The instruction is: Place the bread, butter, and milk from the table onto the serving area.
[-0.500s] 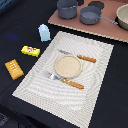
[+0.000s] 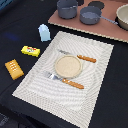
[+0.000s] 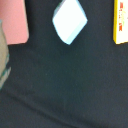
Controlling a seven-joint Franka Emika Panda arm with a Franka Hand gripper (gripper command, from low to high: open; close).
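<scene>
The pale blue milk carton [image 2: 44,32] stands on the black table [image 2: 20,20], just off the far corner of the cream striped serving area [image 2: 95,55] on the exterior view's left. The yellow butter box [image 2: 30,50] lies on the table nearer the camera than the milk. The orange-brown bread [image 2: 14,68] lies nearer still. The round tan plate [image 2: 68,66] sits mid-mat between orange-handled cutlery [image 2: 86,58]. The wrist view looks down on the milk [image 3: 70,21], with the butter [image 3: 121,22] beside it. A gripper finger shows at the wrist view's left edge.
A brown board [image 2: 107,31] with grey pots [image 2: 91,15] stands behind the mat, and a pale bowl [image 2: 123,15] sits at its end on the exterior view's right. The wrist view shows a pink-brown board edge [image 3: 12,22] and a blurred pale gripper finger.
</scene>
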